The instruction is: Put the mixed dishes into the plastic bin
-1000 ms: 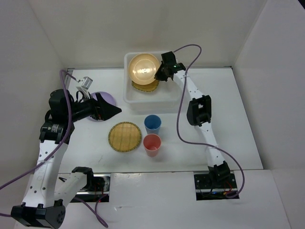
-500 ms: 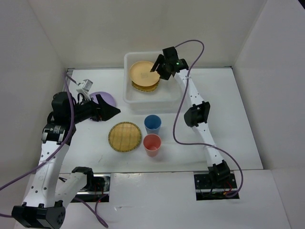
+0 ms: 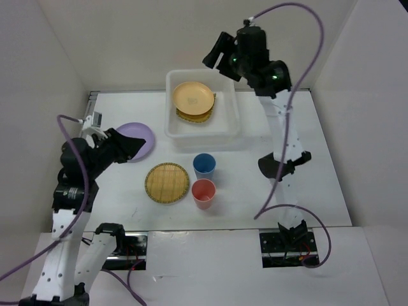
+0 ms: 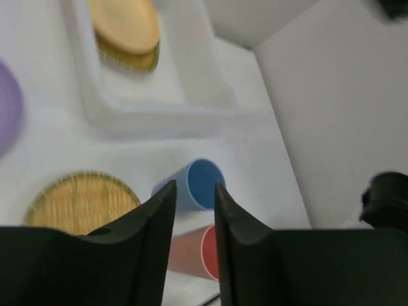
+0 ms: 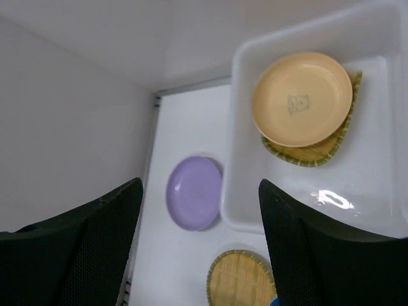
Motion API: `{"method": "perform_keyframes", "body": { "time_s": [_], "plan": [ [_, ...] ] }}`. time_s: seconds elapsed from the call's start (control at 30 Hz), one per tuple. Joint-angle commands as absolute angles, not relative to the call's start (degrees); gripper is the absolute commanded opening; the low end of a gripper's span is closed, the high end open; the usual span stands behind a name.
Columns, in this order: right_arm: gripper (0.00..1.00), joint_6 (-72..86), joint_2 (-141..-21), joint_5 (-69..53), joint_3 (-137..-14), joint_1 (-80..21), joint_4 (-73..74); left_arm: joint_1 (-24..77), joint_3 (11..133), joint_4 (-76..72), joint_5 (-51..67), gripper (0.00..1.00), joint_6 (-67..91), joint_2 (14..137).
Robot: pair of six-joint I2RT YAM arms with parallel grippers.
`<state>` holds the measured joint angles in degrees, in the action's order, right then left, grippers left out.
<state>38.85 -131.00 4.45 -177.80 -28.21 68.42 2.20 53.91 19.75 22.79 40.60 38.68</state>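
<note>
Top external: pale orange plate (image 3: 192, 97) in bin (image 3: 204, 134), right jaws spread, empty; left jaws barely parted, I'd grab lavender plate (image 3: 141, 135) next.

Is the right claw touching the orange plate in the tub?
Apart. The right wrist view shows the pale orange plate lying in the plastic bin, well below the open right gripper.

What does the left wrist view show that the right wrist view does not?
Only left wrist: the red cup and the left claw. Only right wrist: the right claw, open wide, and a small mark printed on the pale orange plate. Both: the plastic bin holding that plate on a woven plate, the lavender plate, and the second woven plate outside it.
</note>
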Motion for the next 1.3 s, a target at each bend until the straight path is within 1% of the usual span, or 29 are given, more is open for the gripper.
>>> {"method": "perform_keyframes", "body": {
  "time_s": [0.0,0.03,0.1,0.13,0.17,0.2,0.23,0.27,0.3,0.33,0.4,0.47,0.53,0.57,0.6,0.63,0.67,0.7,0.77,0.83,0.97,1.07,1.27],
  "plan": [
    [0.78,34.3,-122.7,8.6,-177.9,-30.3,74.6,0.0,46.5,16.7,22.1,0.35,50.4,41.0],
    [0.78,34.3,-119.4,9.2,-177.8,-30.9,74.6,-0.5,44.8,16.2,17.0,0.35,51.9,39.5],
    [0.78,34.3,-116.6,8.6,-178.7,-31.6,74.6,-1.9,42.8,15.0,11.5,0.35,55.0,37.3],
    [0.80,35.1,-112.8,8.0,-177.2,-31.6,74.6,-1.9,41.9,15.0,7.3,0.35,55.5,35.1],
    [0.80,35.1,-110.7,8.0,-175.6,-31.6,74.6,-2.5,41.9,15.0,5.4,0.34,55.5,35.1],
    [0.80,36.3,-108.4,8.0,-173.3,-31.6,74.6,-2.5,41.9,15.8,4.1,0.32,55.5,35.9],
    [0.81,36.9,-105.8,8.0,-166.9,-31.6,74.6,-3.0,42.9,16.5,4.0,0.29,54.8,37.9],
    [0.81,37.4,-100.9,8.6,-163.7,-31.6,74.6,-3.0,44.3,18.4,4.7,0.27,53.8,40.9],
    [0.81,38.3,-98.3,9.1,-160.4,-31.6,74.6,-4.0,46.6,19.0,6.1,0.39,53.0,47.7],
    [0.81,38.8,-93.3,9.1,-154.2,-31.6,74.6,-4.8,47.4,19.0,10.2,0.53,51.3,51.2],
    [0.81,39.9,-88.5,9.8,-146.8,-31.6,74.6,-8.0,47.4,16.1,14.8,0.71,51.2,59.5],
    [0.81,40.6,-82.1,9.8,-142.4,-31.6,74.6,-9.9,44.9,12.2,19.9,0.74,51.8,64.1],
    [0.81,41.1,-77.4,9.8,-133.3,-31.6,72.3,-12.2,44.9,10.9,21.4,0.76,51.9,70.3],
    [0.81,41.1,-71.9,8.7,-129.1,-31.6,70.5,-12.7,44.9,10.4,21.4,0.76,51.3,73.6],
    [0.81,41.1,-68.8,7.9,-119.6,-31.6,68.4,-13.3,45.5,10.4,22.2,0.76,51.3,75.0],
    [0.81,41.1,-65.8,6.6,-114.7,-31.6,62.9,-13.8,45.5,9.8,22.2,0.76,51.3,76.0],
    [0.81,41.7,-60.1,5.5,-109.8,-31.6,60.2,-14.4,45.5,9.3,22.2,0.76,51.3,77.4],
    [0.81,42.2,-57.9,4.0,-102.0,-31.6,58.0,-14.4,45.5,9.3,21.5,0.76,51.3,77.4],
    [0.82,42.9,-55.1,2.6,-94.8,-31.1,55.0,-14.9,44.9,8.8,20.4,0.76,51.3,78.1],
    [0.82,43.5,-53.8,0.9,-91.6,-31.1,55.0,-15.6,44.3,8.3,19.0,0.74,51.9,78.8],
    [0.82,44.6,-50.8,-3.2,-82.8,-31.1,49.9,-16.7,43.8,6.2,17.8,0.71,52.4,81.7],
    [0.82,44.6,-49.8,-3.8,-80.7,-31.1,49.3,-17.2,43.2,5.4,17.2,0.66,53.0,84.2],
    [0.82,45.1,-48.3,-3.2,-78.9,-30.6,49.3,-17.8,42.6,3.1,17.4,0.65,54.1,89.4]
  ]
}}
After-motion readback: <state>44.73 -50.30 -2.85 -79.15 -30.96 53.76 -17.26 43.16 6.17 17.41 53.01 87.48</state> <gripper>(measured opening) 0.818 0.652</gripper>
